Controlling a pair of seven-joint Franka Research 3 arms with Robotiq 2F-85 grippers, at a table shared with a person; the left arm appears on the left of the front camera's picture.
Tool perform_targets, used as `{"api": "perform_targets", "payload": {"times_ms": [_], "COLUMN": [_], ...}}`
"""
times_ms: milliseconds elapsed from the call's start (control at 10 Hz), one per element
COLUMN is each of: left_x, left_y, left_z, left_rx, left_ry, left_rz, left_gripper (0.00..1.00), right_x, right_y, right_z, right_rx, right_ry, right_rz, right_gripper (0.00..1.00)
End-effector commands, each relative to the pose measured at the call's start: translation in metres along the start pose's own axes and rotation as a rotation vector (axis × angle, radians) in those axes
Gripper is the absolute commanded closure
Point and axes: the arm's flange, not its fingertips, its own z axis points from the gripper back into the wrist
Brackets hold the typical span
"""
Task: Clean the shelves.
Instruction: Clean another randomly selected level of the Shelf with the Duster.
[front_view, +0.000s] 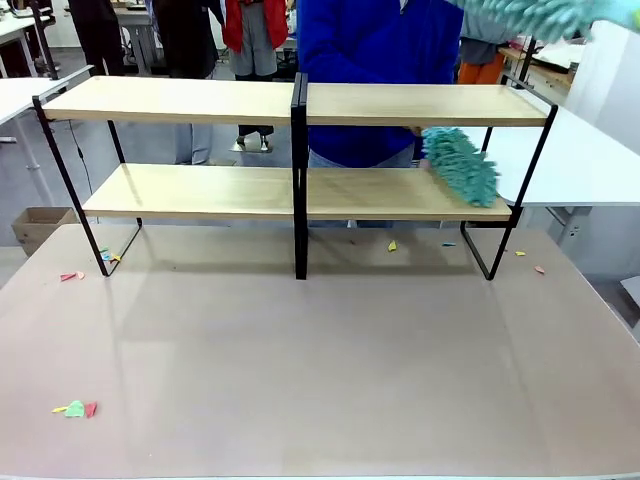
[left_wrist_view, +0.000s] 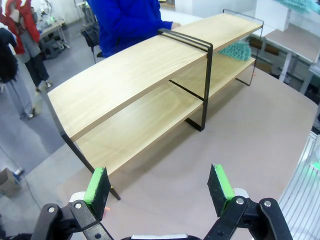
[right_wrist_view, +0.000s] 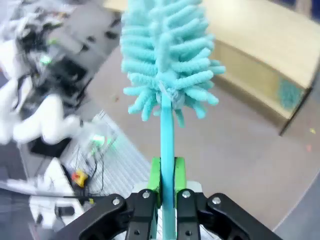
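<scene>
- The shelves (front_view: 300, 150) stand at the far part of the brown table (front_view: 320, 350), in front of a person in a blue top (front_view: 380, 50). It is a wide rack with 4 light-wood boards in a thin black metal frame, with a black post in the middle.
- I judge that the shelves are stiff and quite light for their size. The boards look smooth and flat, so a duster should slide over them easily. The thin frame may shift if it is pushed hard from the side. If the rack must be held steady, the black centre post or a frame leg seems the best place to take hold.
- A second teal duster (front_view: 462, 165) lies on the right end of the lower right board, near the frame. It looks soft and fluffy.
- The right gripper (right_wrist_view: 167, 192) is closed on the thin handle of a teal duster (right_wrist_view: 167, 55). In the right wrist view the fluffy head points away from the gripper, and the shelves are farther off behind it. The handle looks slim and smooth, so I think it can turn between the pads if the head drags.
- The left gripper (left_wrist_view: 162, 192) is wide open and holds nothing. It hovers above the table, near the left end of the shelves.
- Small coloured scraps (front_view: 75, 408) lie on the table.
- I can read no brand, label or writing.
</scene>
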Motion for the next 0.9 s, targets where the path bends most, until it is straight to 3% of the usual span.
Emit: {"api": "perform_targets", "payload": {"times_ms": [0,200,400,500,600,800], "left_x": [-0.001,-0.001,-0.001,-0.001,-0.001,-0.001], "left_y": [0.001,0.001,0.001,0.001,0.001,0.001], "left_z": [-0.001,-0.001,-0.001,-0.001,-0.001,-0.001], "left_rx": [-0.003,-0.003,-0.003,-0.003,-0.003,-0.003], "left_ry": [-0.001,-0.001,-0.001,-0.001,-0.001,-0.001], "left_rz": [0.004,0.004,0.004,0.004,0.004,0.004], "left_gripper": [0.00,0.00,0.00,0.00,0.00,0.00], "right_x": [-0.041,-0.087,-0.123,-0.129,-0.117,-0.117], "right_y": [-0.020,-0.038,-0.052,-0.059,-0.048,-0.048], "right_z": [0.032,0.057,0.080,0.078,0.080,0.080], "right_rx": [0.268,0.314,0.324,0.296,0.276,0.276], "right_ry": [0.052,-0.008,-0.189,-0.279,-0.072,-0.072], "right_rz": [0.346,0.475,0.646,0.580,0.573,0.573], "right_gripper": [0.88,0.88,0.88,0.88,0.88,0.88]}}
